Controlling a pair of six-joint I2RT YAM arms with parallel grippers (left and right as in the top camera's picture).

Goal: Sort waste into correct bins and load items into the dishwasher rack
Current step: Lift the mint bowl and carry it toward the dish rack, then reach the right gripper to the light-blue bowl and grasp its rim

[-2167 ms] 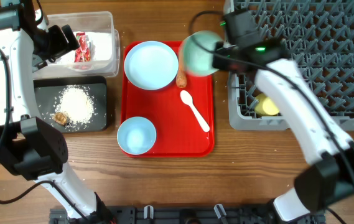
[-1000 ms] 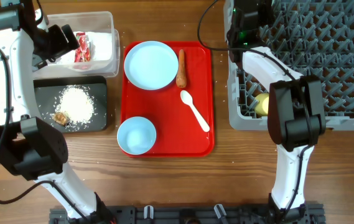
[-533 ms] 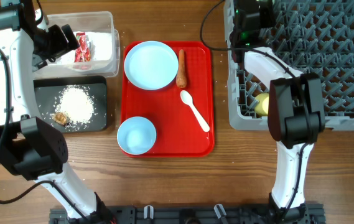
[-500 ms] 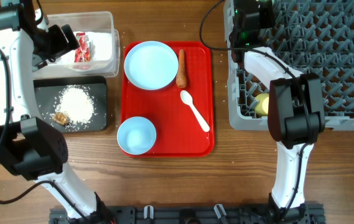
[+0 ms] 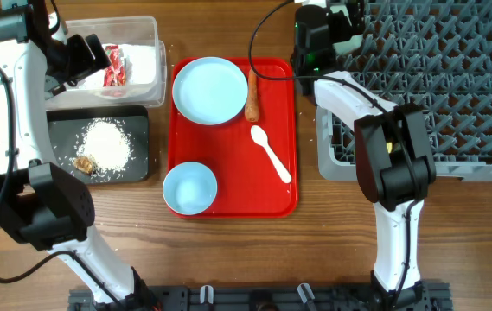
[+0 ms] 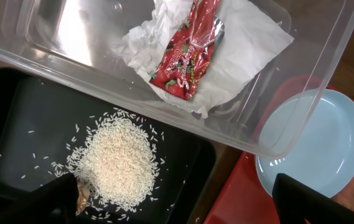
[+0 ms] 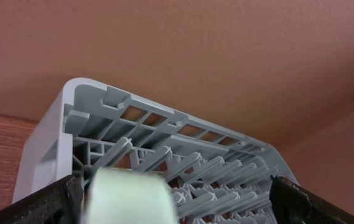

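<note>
Overhead | carrot [image 5: 252,95] on red tray [image 5: 284,199] beside pale blue plate [image 5: 210,90] | left gripper [image 6: 177,198] spread wide over clear tub [image 6: 52,31], wrapper [image 6: 189,50] inside | right gripper [image 7: 180,199] fingers apart, mint-green bowl [image 7: 130,194] between them at dishwasher rack [image 7: 52,137] corner

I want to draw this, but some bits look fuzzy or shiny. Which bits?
Right wrist view: the pale green blob at the bottom is out of focus, the grey rack behind it sharp. Left wrist view: white glare on the clear tub. Overhead view: evenly lit, nothing blurred.
</note>
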